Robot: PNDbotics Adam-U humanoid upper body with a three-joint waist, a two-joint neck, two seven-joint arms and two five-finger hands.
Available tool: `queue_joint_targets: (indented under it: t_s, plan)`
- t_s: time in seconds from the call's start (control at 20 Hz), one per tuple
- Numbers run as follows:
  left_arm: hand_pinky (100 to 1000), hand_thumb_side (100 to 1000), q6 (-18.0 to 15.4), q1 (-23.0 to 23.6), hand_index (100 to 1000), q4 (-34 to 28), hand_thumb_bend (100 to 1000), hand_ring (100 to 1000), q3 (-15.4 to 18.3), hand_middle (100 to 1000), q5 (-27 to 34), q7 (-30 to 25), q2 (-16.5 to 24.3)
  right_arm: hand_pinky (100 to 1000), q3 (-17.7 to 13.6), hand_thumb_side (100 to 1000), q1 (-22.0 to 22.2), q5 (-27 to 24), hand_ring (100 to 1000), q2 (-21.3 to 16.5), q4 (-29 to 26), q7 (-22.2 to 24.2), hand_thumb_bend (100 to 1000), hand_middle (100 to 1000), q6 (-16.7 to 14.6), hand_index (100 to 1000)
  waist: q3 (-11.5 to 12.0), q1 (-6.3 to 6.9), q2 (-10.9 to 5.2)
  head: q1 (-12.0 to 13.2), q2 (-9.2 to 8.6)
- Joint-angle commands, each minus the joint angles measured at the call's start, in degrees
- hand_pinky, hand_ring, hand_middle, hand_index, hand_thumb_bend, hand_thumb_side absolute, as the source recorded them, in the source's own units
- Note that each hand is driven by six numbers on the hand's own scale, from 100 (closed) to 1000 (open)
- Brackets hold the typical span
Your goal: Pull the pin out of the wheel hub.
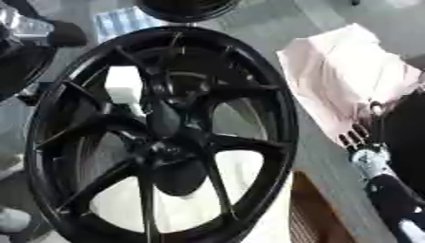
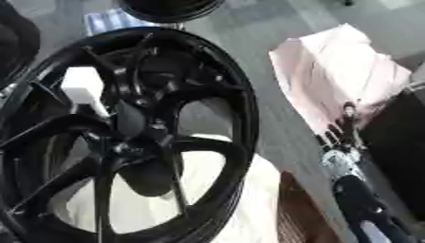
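Note:
A big black spoked wheel hub stands tilted and fills the left and middle of both views. Its centre is dark, and I cannot make out a pin there. A dark oval shape shows behind the lower spokes. My right hand is at the right, well clear of the rim, fingers pointing up and relaxed, with nothing in it that I can make out. Its silver wrist and black forearm run down to the lower right corner. Part of my left arm shows at the upper left; its hand is partly hidden.
A pale pink cloth lies crumpled at the upper right, just beyond my right hand. A second black rim sits at the top edge. A white block stands in front of the spokes. A brown panel lies at the lower right.

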Motion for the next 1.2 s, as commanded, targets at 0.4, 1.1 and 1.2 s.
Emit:
queue_joint_targets:
  t_s: [0.4, 1.1, 1.2]
  plan:
    - [665, 550, -0.2, -0.6, 756, -0.6, 764, 594, 0.9, 589, -0.3, -0.3, 2.1, 661, -0.1, 495, -0.7, 0.0, 828, -1.1, -1.0, 0.0, 450, 518, 0.0, 594, -0.1, -0.24, -1.37, 0.1, -0.58]
    - [702, 498, -0.4, -5.8, 814, 12.1, 729, 661, -4.6, 662, -2.8, -18.5, -5.0, 661, 0.0, 496, -0.6, -0.2, 827, -1.1, -1.1, 0.1, 449, 516, 0.0, 594, -0.2, -0.49, -1.16, 0.6, -0.7]
    - [705, 494, -1.2, -6.5, 816, 13.8, 721, 667, -5.0, 667, -3.3, -20.5, -6.0, 660, 0.1, 495, -0.6, -0.2, 826, -1.1, -1.1, 0.1, 448, 515, 0.0, 594, -0.2, -0.54, -1.04, 0.9, -0.64]
